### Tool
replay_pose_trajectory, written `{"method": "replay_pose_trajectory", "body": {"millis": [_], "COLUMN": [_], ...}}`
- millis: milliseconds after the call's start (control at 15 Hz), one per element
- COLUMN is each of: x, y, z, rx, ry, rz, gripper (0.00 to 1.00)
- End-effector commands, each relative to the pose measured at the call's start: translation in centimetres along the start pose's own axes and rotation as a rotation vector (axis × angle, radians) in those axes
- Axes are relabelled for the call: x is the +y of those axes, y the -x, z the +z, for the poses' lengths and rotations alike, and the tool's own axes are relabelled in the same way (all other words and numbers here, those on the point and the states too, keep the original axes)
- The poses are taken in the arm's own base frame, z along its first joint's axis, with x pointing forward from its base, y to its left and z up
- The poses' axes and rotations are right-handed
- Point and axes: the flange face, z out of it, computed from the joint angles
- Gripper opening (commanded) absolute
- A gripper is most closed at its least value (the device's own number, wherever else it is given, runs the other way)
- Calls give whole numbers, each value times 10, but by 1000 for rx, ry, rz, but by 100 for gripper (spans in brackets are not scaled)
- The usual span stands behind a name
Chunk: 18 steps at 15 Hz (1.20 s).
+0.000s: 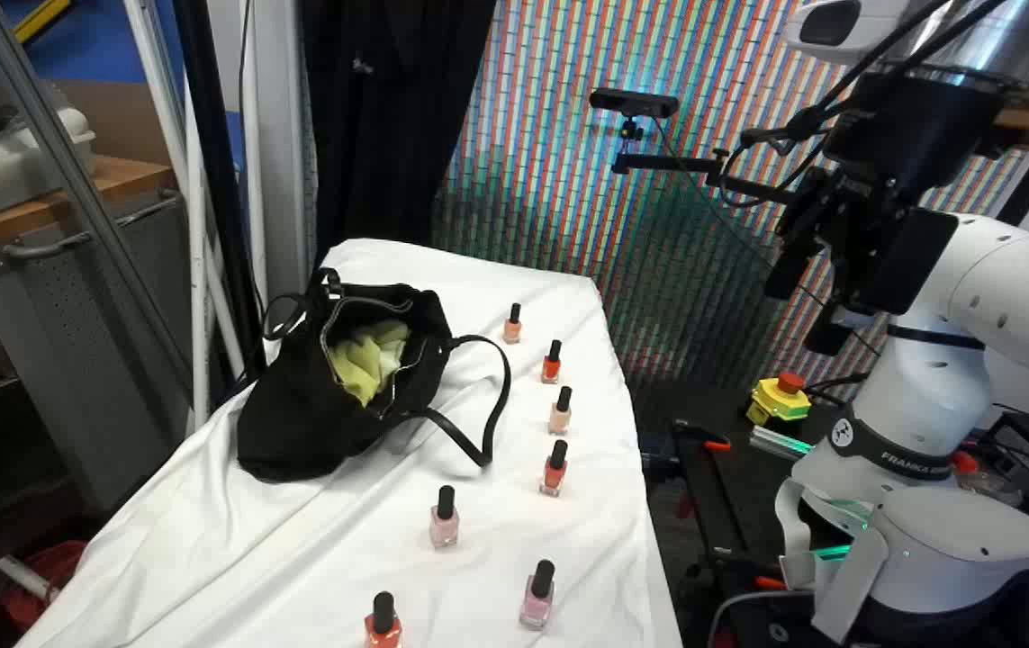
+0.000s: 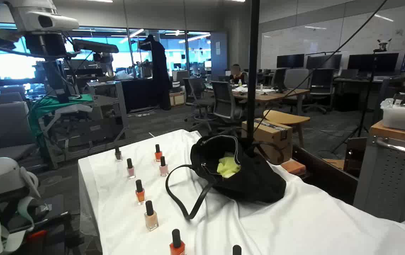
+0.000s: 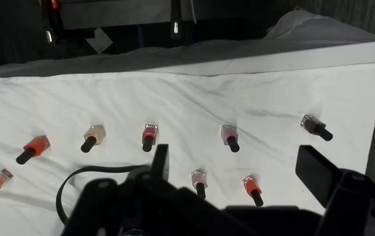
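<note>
Both exterior views share the table (image 1: 289, 558) from opposite ends; the wrist view looks down on it.

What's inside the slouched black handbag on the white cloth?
Crumpled yellow-green material, cloth or paper unclear, shows through the open top of the black handbag in both exterior views. Anything beneath it, including the bag's bottom, is covered.

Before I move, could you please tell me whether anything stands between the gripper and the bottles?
Nothing visible does: in the wrist view, a pink bottle and an orange bottle show in the opening of the gripper with no object in front. The bag strap lies outside that opening.
</note>
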Motion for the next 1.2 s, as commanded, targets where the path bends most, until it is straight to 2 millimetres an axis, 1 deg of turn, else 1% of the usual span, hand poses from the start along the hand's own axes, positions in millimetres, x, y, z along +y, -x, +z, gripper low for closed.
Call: {"method": "replay_pose_trajectory", "body": {"millis": [0,200,333,533,667,800,933,1133], "x": [0,0,0,10,21,40,64,105], "y": [0,0,-3,-11,-18,-28,-39,-59], "z": [-2,-4,0,3,4,3,3,6], "rx": [2,7,4,0,-3,4,12,28], "ry": [-1,-2,2,18,30,54,77,108], "rz": [-1,-1,4,13,18,34,44,47], "gripper": [100,100,100,100,100,100,100,100]}}
